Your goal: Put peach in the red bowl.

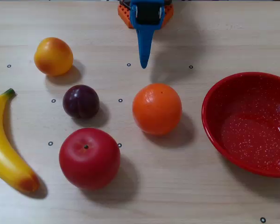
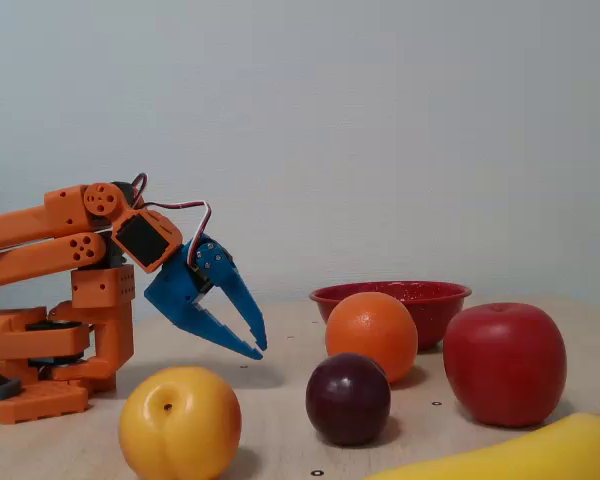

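Peach (image 2: 180, 424) near side camera, at 10 o'clock on table (image 1: 186, 196) from above, untouched. Reach step pending: I must swing gripper (image 2: 258, 350) toward it, fingers slightly parted, holding nothing. Red bowl (image 1: 252, 123) at 3 o'clock, empty, rim cropped. Arm base mostly cut off overhead.

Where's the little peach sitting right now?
In the top-down fixed view, the small yellow-orange peach sits on the table's upper left, just above the dark purple plum.
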Robot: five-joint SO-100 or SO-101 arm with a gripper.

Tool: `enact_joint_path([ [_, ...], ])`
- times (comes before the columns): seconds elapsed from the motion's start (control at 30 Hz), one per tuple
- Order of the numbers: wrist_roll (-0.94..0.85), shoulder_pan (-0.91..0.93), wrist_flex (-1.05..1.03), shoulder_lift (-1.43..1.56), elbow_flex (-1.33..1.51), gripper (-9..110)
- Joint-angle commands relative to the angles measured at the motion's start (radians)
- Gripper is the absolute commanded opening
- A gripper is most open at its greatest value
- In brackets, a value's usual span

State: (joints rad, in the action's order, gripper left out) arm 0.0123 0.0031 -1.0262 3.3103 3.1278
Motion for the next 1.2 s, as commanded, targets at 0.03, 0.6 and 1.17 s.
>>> enact_joint_path([
  [0.03,0.009,-0.014,0.04,0.02,0.017,0],
  [0.6,-0.002,-0.017,0.04,0.02,0.017,0],
  [1.17,-0.021,-0.037,0.04,0.021,0.017,0],
])
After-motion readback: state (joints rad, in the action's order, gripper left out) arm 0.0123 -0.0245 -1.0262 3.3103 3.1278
